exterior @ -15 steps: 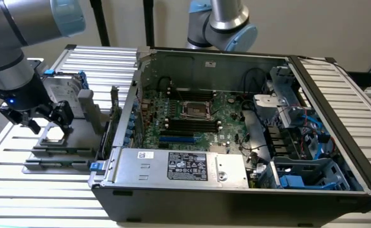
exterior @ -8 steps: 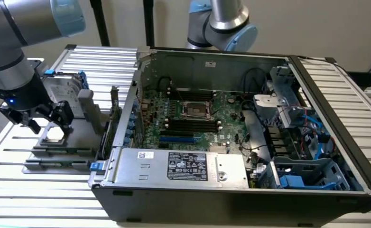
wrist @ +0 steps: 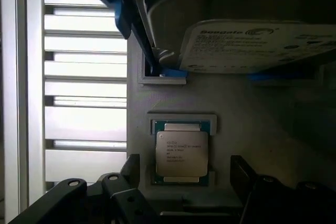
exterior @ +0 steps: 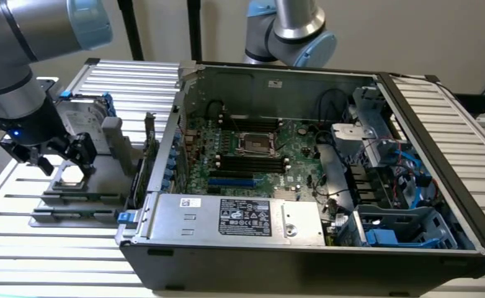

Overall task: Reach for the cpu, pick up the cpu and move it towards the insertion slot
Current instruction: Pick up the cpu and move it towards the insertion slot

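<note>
The cpu (wrist: 181, 153) is a small silvery square chip with printed text, lying flat in a pocket of a grey holder (wrist: 252, 129). In the exterior view the cpu (exterior: 71, 177) sits on that holder (exterior: 77, 198) to the left of the open computer case. My gripper (wrist: 185, 167) hangs just above it, open, with one dark finger (wrist: 131, 165) on each side of the chip and neither touching it. The exterior view shows the gripper (exterior: 63, 166) low over the holder. The insertion slot (exterior: 257, 144), a silver-framed square socket, lies on the motherboard inside the case.
A white-labelled hard drive (wrist: 257, 45) in a blue frame stands just beyond the cpu. The case wall (exterior: 155, 161) rises between the holder and the motherboard. Black memory slots (exterior: 251, 164), a power supply (exterior: 234, 217) and cables fill the case. A second arm (exterior: 288, 31) stands behind it.
</note>
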### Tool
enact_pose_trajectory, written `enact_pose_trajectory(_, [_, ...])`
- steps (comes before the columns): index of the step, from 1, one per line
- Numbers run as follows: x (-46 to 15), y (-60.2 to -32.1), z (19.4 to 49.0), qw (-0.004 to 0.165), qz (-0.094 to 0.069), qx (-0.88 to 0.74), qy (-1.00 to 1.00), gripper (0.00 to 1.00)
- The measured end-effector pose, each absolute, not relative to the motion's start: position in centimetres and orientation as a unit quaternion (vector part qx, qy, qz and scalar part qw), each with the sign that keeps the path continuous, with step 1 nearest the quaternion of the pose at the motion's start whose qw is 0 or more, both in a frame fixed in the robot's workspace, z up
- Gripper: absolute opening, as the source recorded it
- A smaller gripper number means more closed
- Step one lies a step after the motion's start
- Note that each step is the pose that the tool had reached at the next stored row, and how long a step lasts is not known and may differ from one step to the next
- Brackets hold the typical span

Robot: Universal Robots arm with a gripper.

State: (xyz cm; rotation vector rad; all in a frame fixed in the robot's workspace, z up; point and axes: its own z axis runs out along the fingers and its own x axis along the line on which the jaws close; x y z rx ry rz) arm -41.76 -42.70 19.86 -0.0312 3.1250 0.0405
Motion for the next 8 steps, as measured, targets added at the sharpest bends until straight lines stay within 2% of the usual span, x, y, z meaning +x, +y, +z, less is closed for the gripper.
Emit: enact_pose_trajectory(8, [-41.76,-42.66,19.41,0.007,0.013,-0.007,1.000,0.78])
